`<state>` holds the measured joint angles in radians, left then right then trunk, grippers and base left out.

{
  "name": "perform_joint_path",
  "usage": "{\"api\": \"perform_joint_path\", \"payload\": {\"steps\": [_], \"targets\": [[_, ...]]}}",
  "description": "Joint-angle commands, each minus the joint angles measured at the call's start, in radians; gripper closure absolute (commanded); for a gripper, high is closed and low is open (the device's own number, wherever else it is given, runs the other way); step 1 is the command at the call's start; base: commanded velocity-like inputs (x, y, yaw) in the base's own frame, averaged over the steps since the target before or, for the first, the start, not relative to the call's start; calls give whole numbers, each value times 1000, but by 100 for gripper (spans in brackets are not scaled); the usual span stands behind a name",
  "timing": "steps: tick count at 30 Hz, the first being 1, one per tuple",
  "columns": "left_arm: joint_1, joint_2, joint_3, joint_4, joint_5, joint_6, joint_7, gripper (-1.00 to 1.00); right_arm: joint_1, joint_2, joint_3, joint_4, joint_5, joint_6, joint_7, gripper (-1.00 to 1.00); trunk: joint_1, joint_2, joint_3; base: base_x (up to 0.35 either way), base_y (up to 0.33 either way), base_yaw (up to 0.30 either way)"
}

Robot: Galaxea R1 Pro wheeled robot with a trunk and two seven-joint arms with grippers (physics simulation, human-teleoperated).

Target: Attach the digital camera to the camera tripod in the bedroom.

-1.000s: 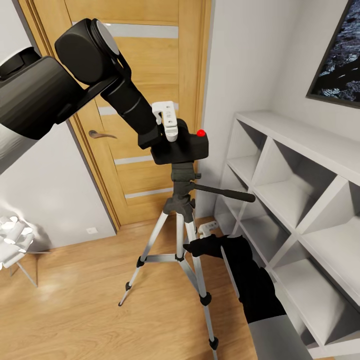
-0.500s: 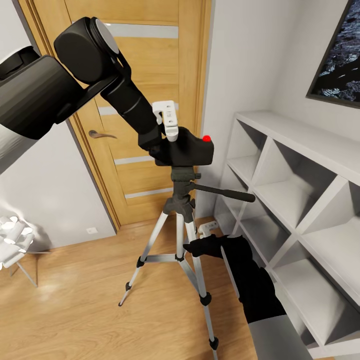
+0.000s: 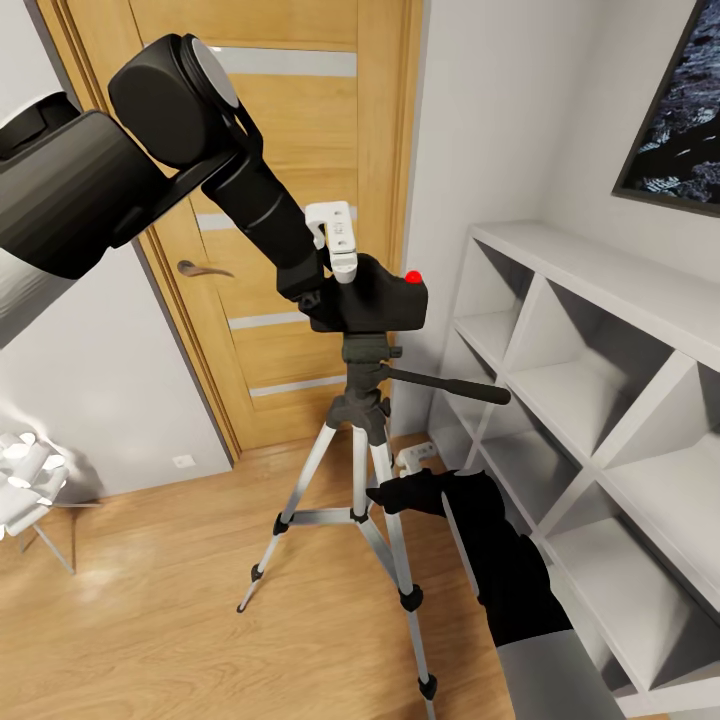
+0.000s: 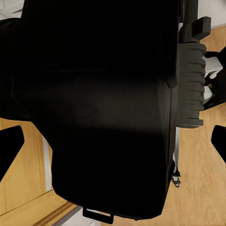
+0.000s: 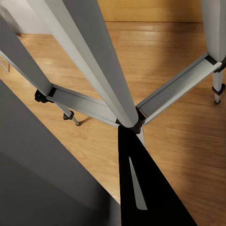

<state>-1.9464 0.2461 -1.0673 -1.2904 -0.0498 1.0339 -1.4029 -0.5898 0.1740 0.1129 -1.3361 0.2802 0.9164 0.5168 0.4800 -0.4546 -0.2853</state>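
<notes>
Since a second ago the digital camera (image 3: 372,295) has shifted right and tilted, now sitting on the camera tripod (image 3: 362,440) head, left gripper (image 3: 335,262) open around it, right gripper (image 3: 392,497) at a silver leg, grip state unclear.

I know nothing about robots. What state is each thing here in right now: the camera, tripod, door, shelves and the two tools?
digital camera: sitting on the tripod's head, not held by the left tool.
camera tripod: upright, legs spread on the wood floor.
left tool: open around the camera.
right tool: at a tripod leg; grip unclear.
door: closed.
shelves: open-fronted, compartments bare.
</notes>
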Motion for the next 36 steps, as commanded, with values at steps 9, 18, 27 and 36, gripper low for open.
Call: {"api": "perform_joint_path", "payload": {"steps": [9,18,27,36], "targets": [[-2,2,5,-1,-7,11,-7,-100,-1,1,-2,71,91,-13,8,100,1,-1,-2,0,0,0],[-2,61,288,-1,-14,10,-2,-100,-1,1,-2,70,91,-13,8,100,1,-1,-2,0,0,0],[-2,202,496,-6,-18,9,1,-100,-1,1,-2,69,91,-13,8,100,1,-1,-2,0,0,0],[14,329,516,50,-28,11,38,-100,-1,1,-2,69,91,-13,8,100,1,-1,-2,0,0,0]]}}
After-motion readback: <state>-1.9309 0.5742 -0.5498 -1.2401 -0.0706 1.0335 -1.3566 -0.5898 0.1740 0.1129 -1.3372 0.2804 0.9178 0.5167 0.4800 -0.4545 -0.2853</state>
